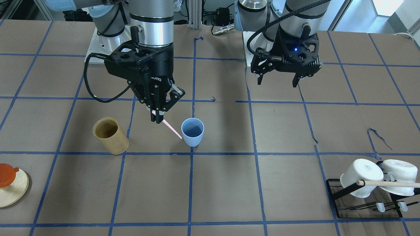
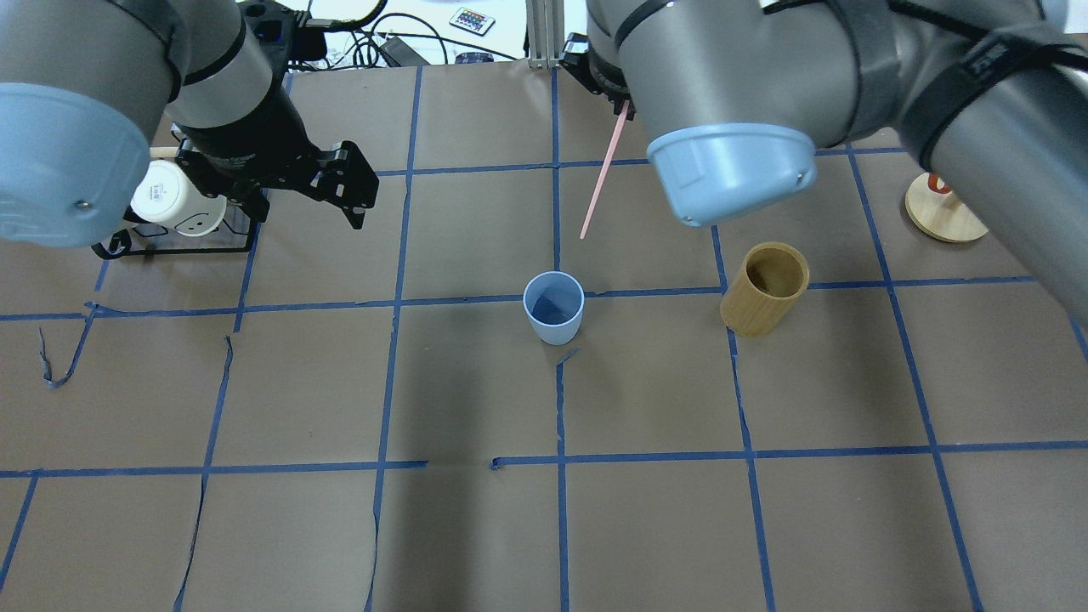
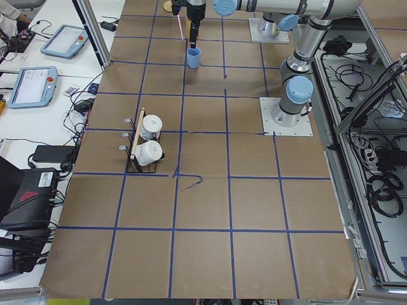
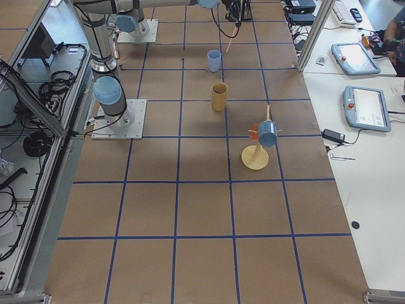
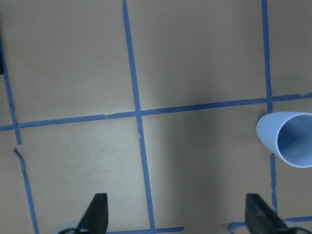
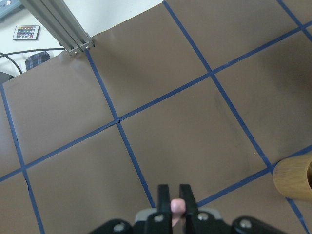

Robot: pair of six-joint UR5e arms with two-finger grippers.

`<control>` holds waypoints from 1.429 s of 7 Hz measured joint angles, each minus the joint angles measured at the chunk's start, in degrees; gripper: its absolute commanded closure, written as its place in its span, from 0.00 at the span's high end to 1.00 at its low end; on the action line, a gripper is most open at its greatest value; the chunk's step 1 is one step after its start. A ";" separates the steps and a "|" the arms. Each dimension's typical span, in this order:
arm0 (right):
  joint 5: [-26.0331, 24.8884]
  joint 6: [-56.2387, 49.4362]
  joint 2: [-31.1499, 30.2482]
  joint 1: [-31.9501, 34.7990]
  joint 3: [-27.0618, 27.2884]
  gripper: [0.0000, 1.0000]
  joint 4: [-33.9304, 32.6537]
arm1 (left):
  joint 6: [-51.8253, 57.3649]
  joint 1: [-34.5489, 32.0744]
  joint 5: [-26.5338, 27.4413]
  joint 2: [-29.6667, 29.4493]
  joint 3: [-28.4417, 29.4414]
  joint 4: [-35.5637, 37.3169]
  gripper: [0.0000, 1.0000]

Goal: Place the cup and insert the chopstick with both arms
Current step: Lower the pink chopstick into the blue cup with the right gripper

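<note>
The light blue cup (image 1: 192, 131) stands upright and empty near the table's middle; it also shows in the overhead view (image 2: 553, 307) and at the right edge of the left wrist view (image 5: 287, 145). My right gripper (image 1: 157, 116) is shut on the top of a pale pink chopstick (image 1: 172, 128), held in the air and slanting down toward the cup, its tip beside the cup's rim and outside it. The right wrist view shows the fingers (image 6: 164, 204) pinching the pink end (image 6: 177, 207). My left gripper (image 1: 279, 82) is open and empty, above the table and away from the cup.
A tan bamboo cylinder (image 1: 110, 136) stands beside the cup on the robot's right. A black rack (image 1: 338, 193) with two white mugs and a wooden rod (image 1: 390, 184) is on the robot's left. A round wooden base (image 1: 13, 193) with an orange piece sits at the far right.
</note>
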 measured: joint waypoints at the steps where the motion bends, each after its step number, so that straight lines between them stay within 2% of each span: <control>1: -0.98 1.57 0.46 1.70 0.29 0.00 0.06 | 1.11 1.35 -0.49 0.96 -0.16 -0.23 1.00; 5: -1.30 4.33 0.75 3.09 3.58 0.00 -0.29 | 2.24 4.29 -3.39 0.59 1.03 3.37 1.00; 6: -1.08 4.44 0.77 3.11 3.78 0.16 -0.22 | 2.60 5.63 -3.50 -0.08 0.83 5.07 1.00; 7: -0.95 4.48 0.78 3.13 3.90 0.72 -0.18 | 3.34 6.42 -3.36 -0.45 0.41 6.14 1.00; 8: -0.93 4.43 0.81 3.13 4.11 0.97 -0.18 | 4.23 6.73 -3.22 -0.66 -0.03 6.76 1.00; 10: -1.42 4.05 0.75 3.08 4.19 1.00 -0.03 | 4.92 6.88 -3.16 -0.94 -1.29 8.49 1.00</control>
